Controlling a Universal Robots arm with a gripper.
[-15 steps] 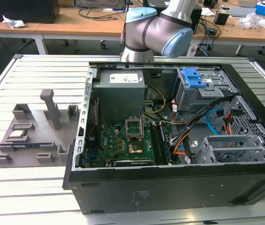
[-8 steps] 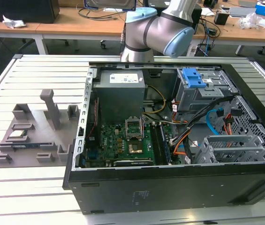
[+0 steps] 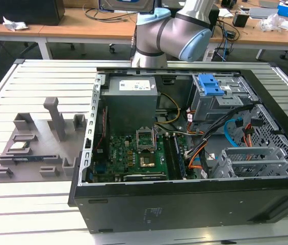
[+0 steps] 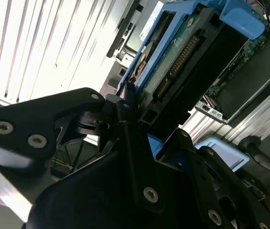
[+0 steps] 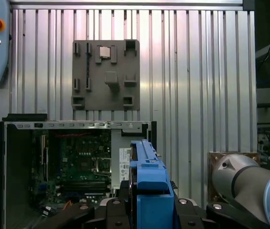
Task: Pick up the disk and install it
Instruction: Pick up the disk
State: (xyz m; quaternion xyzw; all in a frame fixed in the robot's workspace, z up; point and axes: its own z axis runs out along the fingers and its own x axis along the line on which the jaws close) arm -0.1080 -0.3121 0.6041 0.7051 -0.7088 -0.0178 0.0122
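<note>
Black pincer (image 4: pixel 125 106) grips the silver rectangular hard drive in its blue plastic bracket (image 4: pixel 173 62), jaws closed on the bracket's edge. I see it held high above the slatted metal table (image 5: pixel 197 71) and the open black computer tower (image 5: pixel 10 167). Inside, orange and black cables (image 3: pixel 197 153) crowd the grey metal drive cage (image 3: pixel 210 106) with its blue ribbed latch (image 3: pixel 211 84).

Exterior view high over computer case (image 3: pixel 184 204); first wrist view overhead, farther.

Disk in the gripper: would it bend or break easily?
Probably stiff: the disk looks like a solid block in a blue frame. Likely heavy for its size. Its bare green board seems fragile.
</note>
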